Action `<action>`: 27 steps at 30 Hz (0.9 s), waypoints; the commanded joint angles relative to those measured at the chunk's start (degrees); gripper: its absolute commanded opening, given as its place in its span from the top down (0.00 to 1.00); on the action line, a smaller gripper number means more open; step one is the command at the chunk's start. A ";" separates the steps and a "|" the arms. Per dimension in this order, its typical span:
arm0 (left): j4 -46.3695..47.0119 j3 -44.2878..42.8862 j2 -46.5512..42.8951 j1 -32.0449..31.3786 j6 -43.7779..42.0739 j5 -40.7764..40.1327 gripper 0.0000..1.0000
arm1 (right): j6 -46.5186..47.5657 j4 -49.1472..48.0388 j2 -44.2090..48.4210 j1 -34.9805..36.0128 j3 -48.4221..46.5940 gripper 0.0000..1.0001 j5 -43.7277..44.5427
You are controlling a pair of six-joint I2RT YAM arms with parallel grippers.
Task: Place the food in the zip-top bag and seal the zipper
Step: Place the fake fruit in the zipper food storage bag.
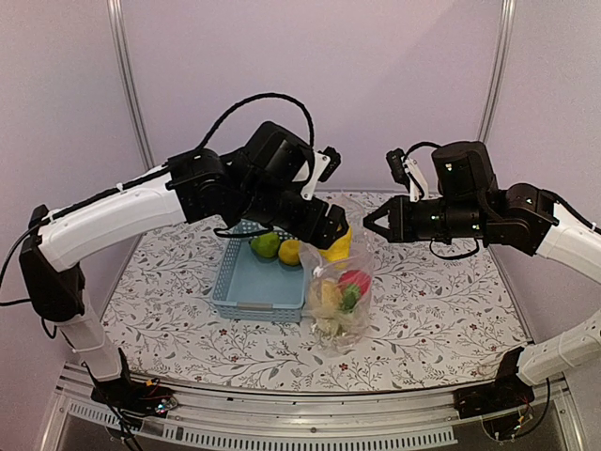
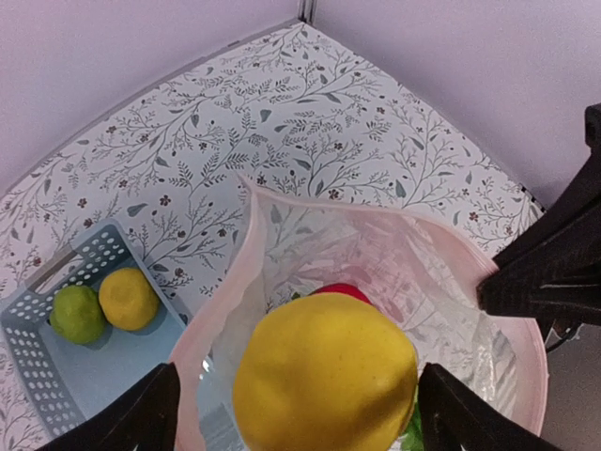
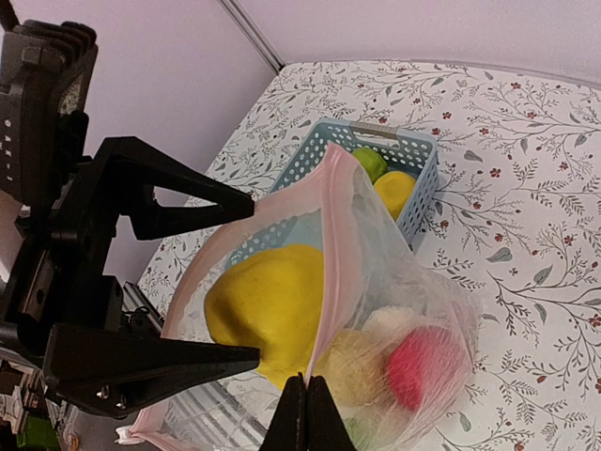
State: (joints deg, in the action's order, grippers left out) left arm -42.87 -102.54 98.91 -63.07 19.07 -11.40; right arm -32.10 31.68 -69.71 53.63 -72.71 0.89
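Observation:
The zip-top bag hangs upright beside the basket, mouth open. My right gripper is shut on its pink zip strip, pinching the mouth edge at the fingertips. My left gripper is open over the mouth, with a large yellow lemon between its fingers, a gap showing on one side. The lemon sits in the bag's mouth. Lower in the bag lie a red tomato, a white piece, a pale round piece and something green.
The light-blue basket stands left of the bag and holds a green lime and a small yellow lemon; both show in the left wrist view. A floral cloth covers the table. Walls close the back.

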 commanded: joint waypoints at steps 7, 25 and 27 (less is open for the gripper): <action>-1.30 -1.61 0.47 -0.56 -0.24 -1.88 0.08 | 0.44 -0.48 0.96 0.42 -1.04 1.00 -0.25; 14.01 8.51 -10.01 -0.57 -0.86 10.60 0.09 | 0.28 -0.32 1.69 0.43 -0.59 1.00 -0.20; 18.26 11.80 -13.28 -0.45 -0.34 12.94 0.08 | 0.28 -0.37 1.77 0.37 -0.59 1.00 -0.18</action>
State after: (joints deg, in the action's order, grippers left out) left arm -34.59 -95.48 92.05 -63.07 18.81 -5.39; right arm -32.10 31.75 -69.45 53.63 -72.71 0.89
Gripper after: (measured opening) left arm 0.915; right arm 0.005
